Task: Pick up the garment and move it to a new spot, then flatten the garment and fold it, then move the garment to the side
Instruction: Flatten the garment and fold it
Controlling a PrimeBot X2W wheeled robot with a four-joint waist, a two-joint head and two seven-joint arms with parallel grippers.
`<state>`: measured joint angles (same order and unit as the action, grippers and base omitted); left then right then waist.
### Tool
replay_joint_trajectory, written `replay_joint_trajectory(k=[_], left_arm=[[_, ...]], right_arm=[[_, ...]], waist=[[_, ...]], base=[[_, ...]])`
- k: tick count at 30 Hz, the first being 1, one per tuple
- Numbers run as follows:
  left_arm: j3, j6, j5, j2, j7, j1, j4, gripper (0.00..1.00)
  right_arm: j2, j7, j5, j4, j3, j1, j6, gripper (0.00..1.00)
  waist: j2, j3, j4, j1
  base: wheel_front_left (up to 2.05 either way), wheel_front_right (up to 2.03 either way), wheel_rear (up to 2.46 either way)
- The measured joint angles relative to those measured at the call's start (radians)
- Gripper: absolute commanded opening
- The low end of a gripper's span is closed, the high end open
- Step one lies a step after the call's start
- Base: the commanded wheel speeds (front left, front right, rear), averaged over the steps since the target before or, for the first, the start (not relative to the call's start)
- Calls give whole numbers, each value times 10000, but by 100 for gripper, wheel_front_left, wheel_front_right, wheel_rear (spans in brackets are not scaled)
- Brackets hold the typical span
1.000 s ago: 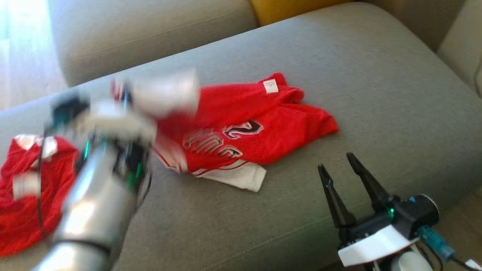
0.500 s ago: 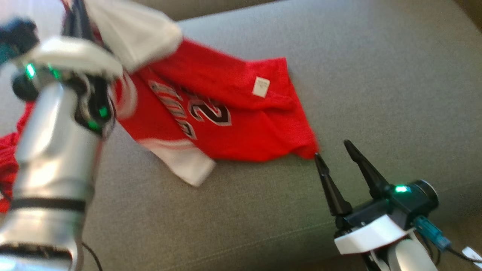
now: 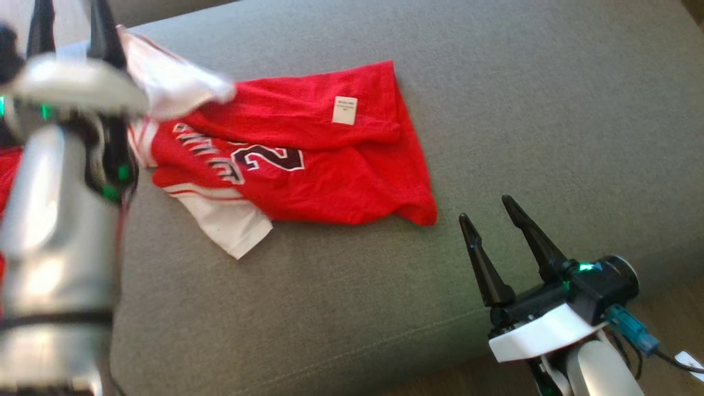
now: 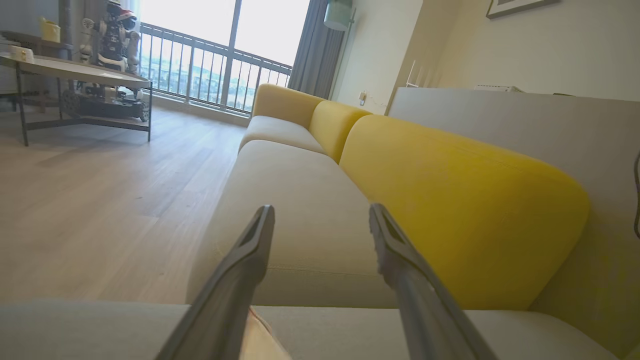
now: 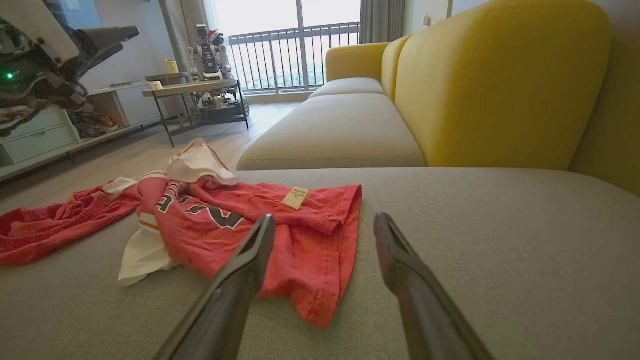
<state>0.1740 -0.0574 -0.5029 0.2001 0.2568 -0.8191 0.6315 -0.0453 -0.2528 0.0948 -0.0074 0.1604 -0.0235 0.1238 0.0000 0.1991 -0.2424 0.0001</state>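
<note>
Limp, light red mesh jersey [image 3: 308, 165]; likely best pinched at white sleeve [image 3: 225, 225], seven o'clock. Released: left end effector [image 4: 322, 207], right end effector [image 3: 483, 208].

This is looking like a home living room: a long fabric sofa with yellow back cushions and beige seats [image 4: 450, 200] is running toward tall glass balcony doors [image 4: 200, 30] that are letting daylight in beside a grey curtain [image 4: 312, 50], and a thin-legged side table [image 4: 75, 70] is standing on pale wooden plank flooring [image 4: 100, 200].
</note>
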Motion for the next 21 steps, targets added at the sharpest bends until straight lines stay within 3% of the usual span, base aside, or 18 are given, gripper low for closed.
replay_joint_trajectory(k=[5,8,10,18,21], left_arm=[[-685,-36,1049,-286,0,2738,-2224,100],[-734,-40,1916,-740,0,4407,-3453,100],[-579,-40,2673,-1131,0,5902,-4443,100],[389,-148,3252,-1452,0,8287,-5490,100],[911,-288,3200,-1467,0,8713,-5622,100]], right_arm=[[2,2,332,1110,-336,36,0,100],[2,2,899,1896,-683,0,0,100],[2,2,1331,3055,-989,-189,0,100],[-12,4,2123,5923,-1958,-1902,0,100],[-27,4,1854,7070,-2163,-2683,0,100]], waist=[[0,-239,341,0],[0,-435,685,0],[0,-665,1092,-1],[0,-1198,2347,-1],[0,-1360,2830,-1]], base=[[0,0,0],[0,0,0],[0,0,0],[0,0,0],[0,0,0]])
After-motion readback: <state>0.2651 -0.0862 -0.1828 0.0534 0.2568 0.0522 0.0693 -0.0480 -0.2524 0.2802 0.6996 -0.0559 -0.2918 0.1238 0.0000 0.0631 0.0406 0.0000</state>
